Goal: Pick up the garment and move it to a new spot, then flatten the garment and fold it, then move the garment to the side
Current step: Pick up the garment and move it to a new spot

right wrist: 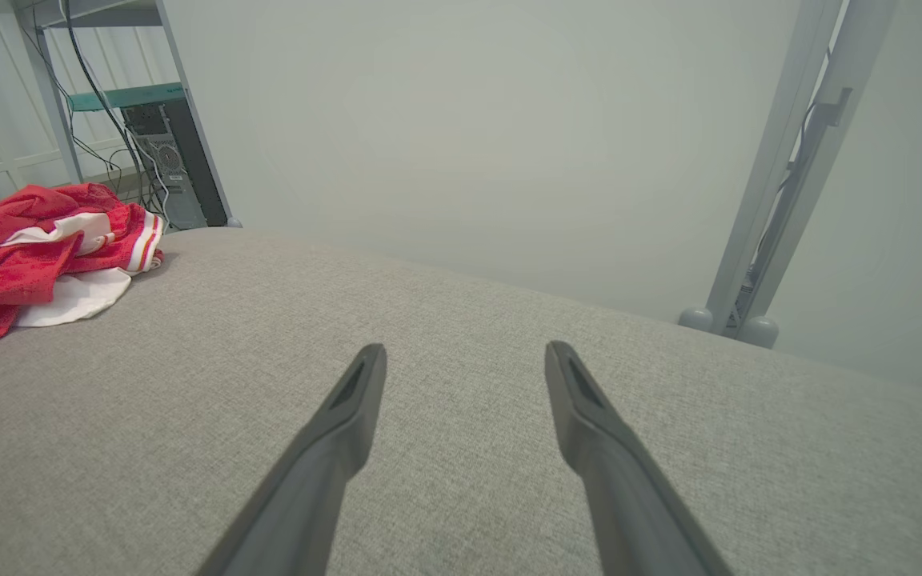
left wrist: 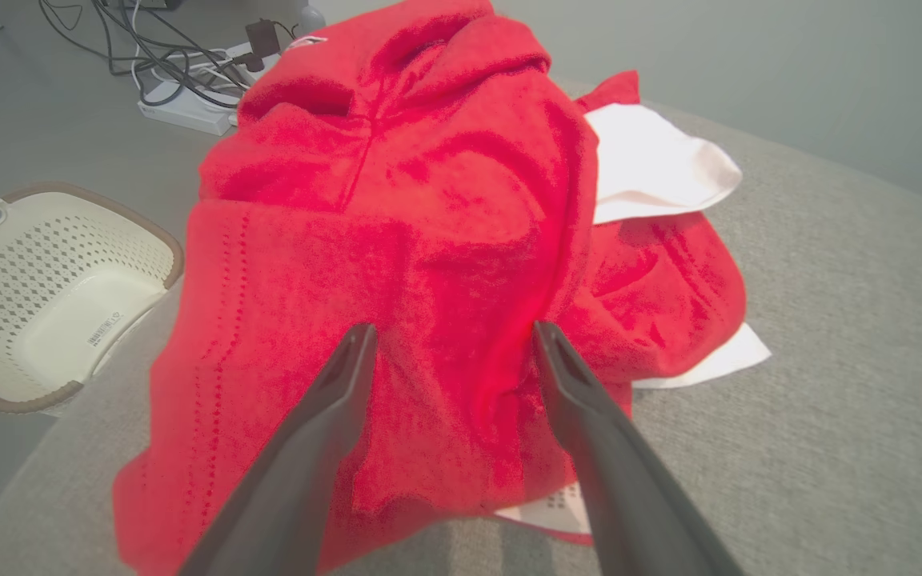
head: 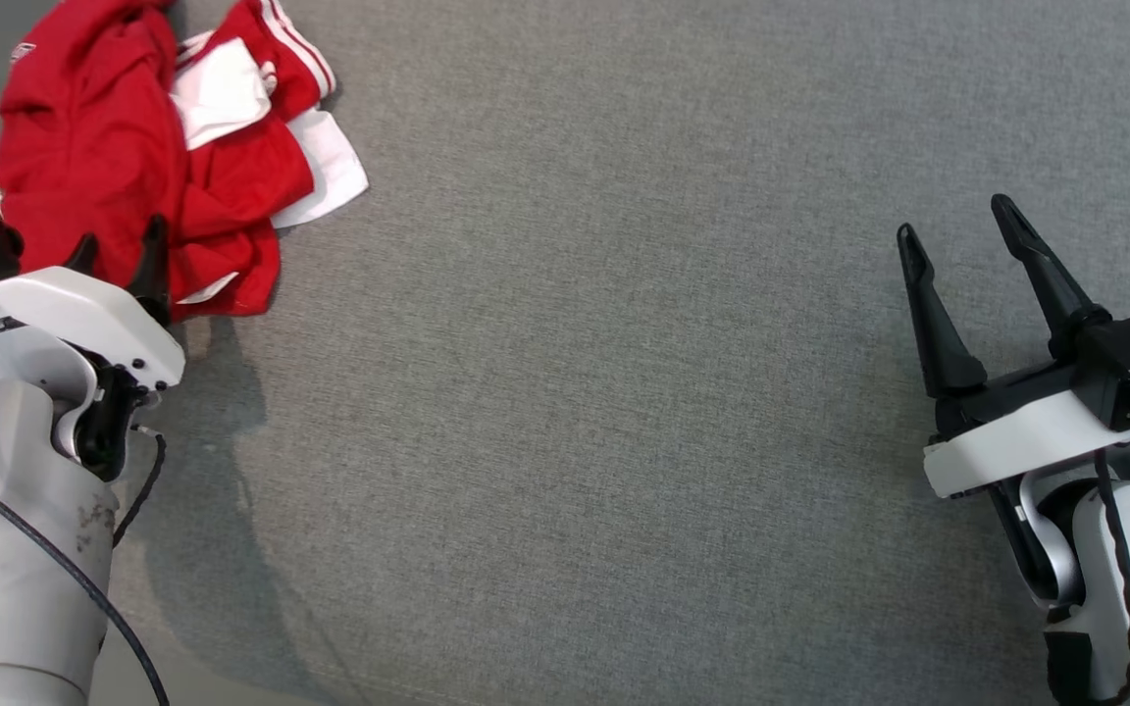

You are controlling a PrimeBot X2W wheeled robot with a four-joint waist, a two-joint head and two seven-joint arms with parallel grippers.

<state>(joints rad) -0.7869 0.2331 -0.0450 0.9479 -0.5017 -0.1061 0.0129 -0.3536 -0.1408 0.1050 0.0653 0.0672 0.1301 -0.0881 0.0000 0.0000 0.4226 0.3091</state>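
At far left, a pale basket (left wrist: 45, 264) below the edge of the grey surface (head: 575, 392). Left gripper (head: 122, 233), fingers spread wide, poised just over the near edge of a crumpled red and white garment (head: 84, 147), heaped at the surface's far left corner. Probably soft, light, floppy knit, likely to sag and trail when lifted. Best pinched at a raised red fold between the fingers, not the loose white hem. At right, well apart, right gripper (head: 954, 216), fingers likewise spread, holding nothing.

grey fabric surface (head: 624, 392), crumpled red-and-white garment (head: 104, 157)
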